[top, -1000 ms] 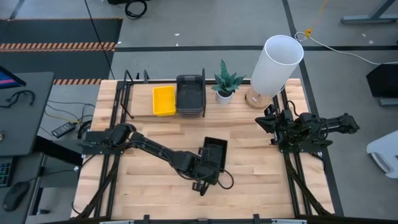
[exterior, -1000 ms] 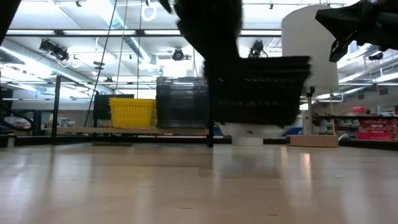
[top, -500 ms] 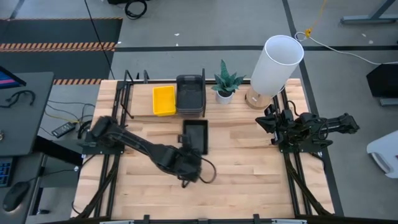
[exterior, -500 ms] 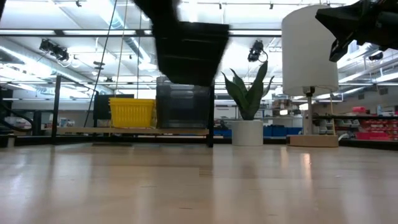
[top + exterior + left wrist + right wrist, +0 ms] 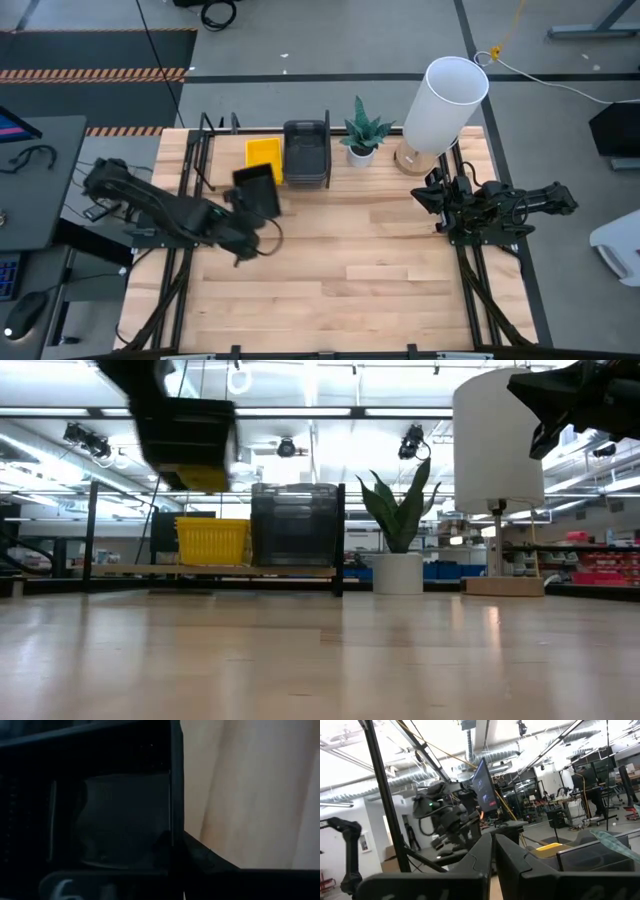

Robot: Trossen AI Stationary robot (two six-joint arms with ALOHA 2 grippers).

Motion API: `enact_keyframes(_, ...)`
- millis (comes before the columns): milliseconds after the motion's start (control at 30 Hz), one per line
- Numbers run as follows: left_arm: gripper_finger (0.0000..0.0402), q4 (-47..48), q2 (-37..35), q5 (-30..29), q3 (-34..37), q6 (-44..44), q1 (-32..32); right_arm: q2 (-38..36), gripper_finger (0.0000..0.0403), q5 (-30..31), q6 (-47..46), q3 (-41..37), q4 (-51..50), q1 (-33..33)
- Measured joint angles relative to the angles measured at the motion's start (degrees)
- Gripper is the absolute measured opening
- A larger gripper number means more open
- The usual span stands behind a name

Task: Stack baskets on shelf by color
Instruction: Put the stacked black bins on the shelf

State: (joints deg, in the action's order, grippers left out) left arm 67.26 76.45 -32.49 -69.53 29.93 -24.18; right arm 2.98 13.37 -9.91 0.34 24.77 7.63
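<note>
While the left gripper [image 5: 245,212] holds a black basket [image 5: 256,190] in the air just in front of the shelf [image 5: 222,183], most of the sorting looks already done; no loose baskets show on the table [image 5: 400,270], so this one appears to be the last to be placed. From the left of the high view: the left arm reaches across from the table's left edge, its fingers closed on the basket's near wall, as the left wrist view suggests with a dark finger pressed against the rim; the carried basket hangs over the front of the yellow stack [image 5: 264,153], partly covering it from above. In the low view the basket floats high, well above the shelf board, tilted slightly, with a patch of yellow showing at its underside. Next along the shelf, touching the yellow stack, stands the dark grey stack [image 5: 306,150], taller and translucent-looking from table height. The black basket is shallow, rectangular, round-cornered, with slatted walls. Judged from this, what remains is to find its place on the shelf and lower it. Further right stand a potted plant [image 5: 362,132] and a white cylinder lamp [image 5: 445,100]; the right gripper [image 5: 432,203] waits at the table's right edge, its fingers close together and holding nothing.
</note>
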Motion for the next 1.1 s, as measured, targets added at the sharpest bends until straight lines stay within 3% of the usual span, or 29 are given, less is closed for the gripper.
enact_keyframes(167, 0.0019, 10.0, -7.6, -1.8, 1.3, 3.7, 2.3, 0.0, 0.0027, 0.0, 0.0, 0.0, 0.0, 0.0)
enact_keyframes(300, 0.0019, 13.2, -10.5, -2.4, 1.4, 2.0, 7.7, 0.0, 0.0027, 0.0, 0.0, 0.0, 0.0, 0.0)
enact_keyframes(500, 0.0019, 14.6, -10.6, -1.7, 1.4, -10.0, 18.5, 0.0, 0.0027, 0.0, 0.0, 0.0, 0.0, 0.0)
enact_keyframes(733, 0.0019, 10.7, -11.7, 5.1, 6.2, -24.6, 31.7, 0.0, 0.0027, 0.0, 0.0, 0.0, 0.0, 0.0)
enact_keyframes(1100, 0.0019, 2.4, -11.7, 12.5, 16.7, -38.8, 42.9, 0.0, 0.0027, 0.0, 0.0, 0.0, 0.0, 0.0)
